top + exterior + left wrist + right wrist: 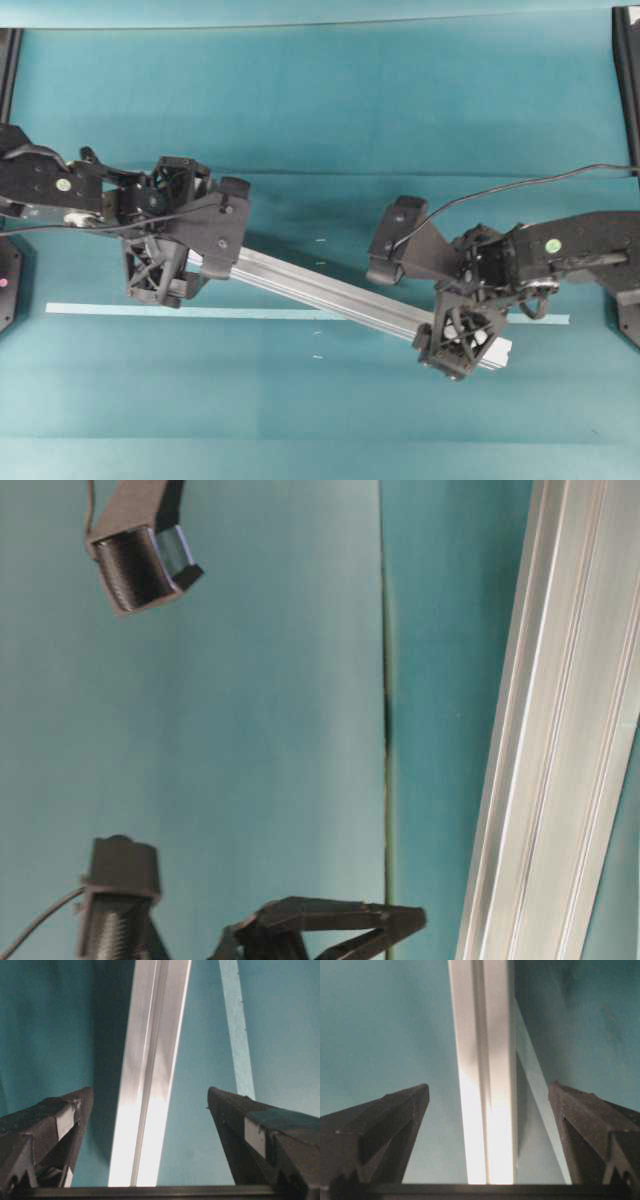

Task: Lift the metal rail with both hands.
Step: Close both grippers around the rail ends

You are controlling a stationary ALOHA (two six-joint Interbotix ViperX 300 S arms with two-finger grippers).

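Across the teal table cover (pixel 330 130) the metal rail (pixel 320 288) lies on a slant, its left end higher in the overhead view and its right end lower — a long straight bar of silver aluminium with lengthwise grooves and a squared-off end showing pale at the right. It crosses a thin flat pale-teal tape strip (pixel 120 310) that runs level along the cloth. At the rail's left end sits the left gripper (pixel 150 1110), black with lattice-patterned fingers; from its wrist camera the 2 fingers stand wide apart, the grooved bar running up between them with clear cloth on either side, touching neither pad. Over the rail's right end sits the right gripper (pixel 487 1110), built alike, its 2 wedge-shaped fingers likewise spread wide with the bright bar centred in the gap and not pinched. Seen from table level, the rail's ribbed, brushed face fills the right side — its ridges catch the light. A thin black cable (pixel 520 188) arcs over the right arm.
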